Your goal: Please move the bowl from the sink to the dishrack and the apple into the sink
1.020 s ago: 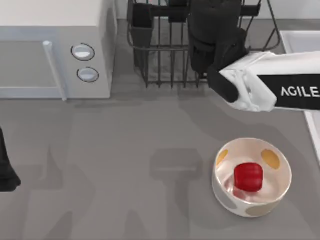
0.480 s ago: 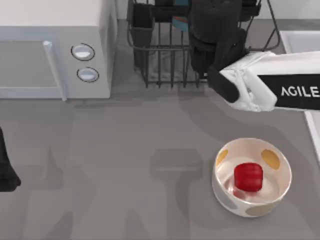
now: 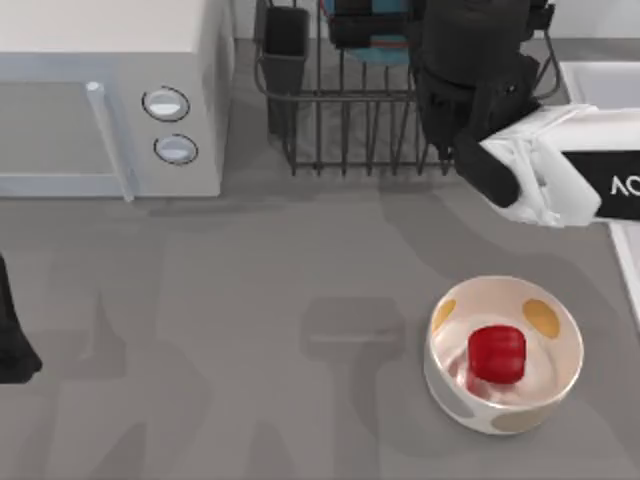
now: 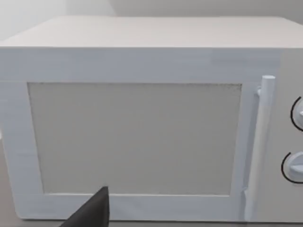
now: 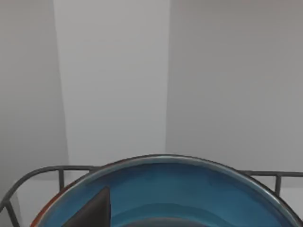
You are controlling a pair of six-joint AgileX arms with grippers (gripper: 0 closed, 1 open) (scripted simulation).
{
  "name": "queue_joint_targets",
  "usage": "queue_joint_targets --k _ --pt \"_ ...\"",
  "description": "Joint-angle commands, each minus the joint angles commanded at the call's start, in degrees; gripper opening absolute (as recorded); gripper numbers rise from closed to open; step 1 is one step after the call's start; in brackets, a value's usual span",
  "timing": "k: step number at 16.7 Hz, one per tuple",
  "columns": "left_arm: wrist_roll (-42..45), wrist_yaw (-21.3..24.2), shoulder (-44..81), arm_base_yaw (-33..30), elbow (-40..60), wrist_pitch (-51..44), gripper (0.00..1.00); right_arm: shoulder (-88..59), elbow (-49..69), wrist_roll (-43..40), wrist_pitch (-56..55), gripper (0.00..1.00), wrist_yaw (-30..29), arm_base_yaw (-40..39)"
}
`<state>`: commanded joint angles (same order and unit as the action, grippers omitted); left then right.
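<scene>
While the bowl (image 3: pixel 375 40) sits in the dishrack (image 3: pixel 340 120), the right hand (image 3: pixel 470 60) beside it hides its grip.

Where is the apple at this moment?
In the top view the apple sits inside the cream-white spotted bowl on the table's right side, in front of the dishrack and not in the sink.

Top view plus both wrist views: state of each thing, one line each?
bowl: in the dishrack, under the right arm.
apple: upright inside the cream spotted bowl, not in the sink.
microwave: door shut.
right hand: over the dishrack, at the bowl.
left arm: parked at the table's left edge.
</scene>
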<state>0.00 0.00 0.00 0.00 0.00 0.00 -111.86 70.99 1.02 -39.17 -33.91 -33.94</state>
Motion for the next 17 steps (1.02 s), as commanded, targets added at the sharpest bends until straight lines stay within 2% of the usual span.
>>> queue_joint_targets --k 5,11,17 --pt "0.0 0.0 0.0 0.0 0.0 0.0 1.0 19.4 -17.4 0.3 5.1 1.0 11.5 6.8" --pt "0.0 0.0 0.0 0.0 0.0 0.0 1.0 58.0 -44.9 1.2 18.0 1.0 25.4 17.9" --pt "0.0 0.0 0.0 0.0 0.0 0.0 1.0 94.3 -64.3 0.6 31.7 1.0 32.7 28.2"
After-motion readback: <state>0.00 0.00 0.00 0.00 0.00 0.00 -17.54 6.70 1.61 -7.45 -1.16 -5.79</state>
